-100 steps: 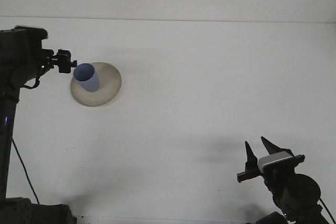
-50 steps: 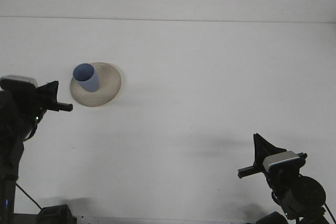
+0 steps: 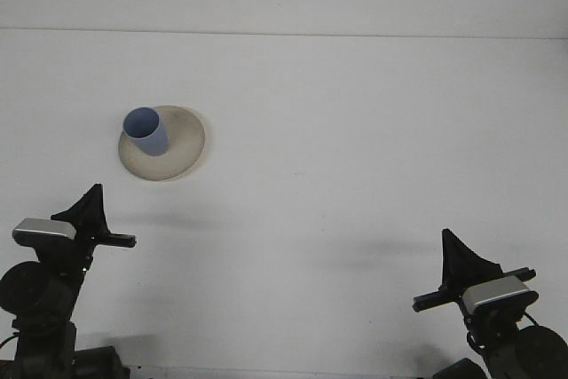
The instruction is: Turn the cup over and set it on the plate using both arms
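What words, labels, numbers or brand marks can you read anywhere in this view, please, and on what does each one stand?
None can be read.
Blue cup: plain, no print visible.
Beige plate: plain, no mark.
White table: bare, no sign.
Left pincer and right pincer: each has a pale housing block behind it, but no lettering can be made out on either.

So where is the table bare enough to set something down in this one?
Nearly everywhere. The table is bare from the plate across to its right edge, and between the left gripper and right gripper along the near side. Only the upper left is taken: the blue cup stands on the plate.
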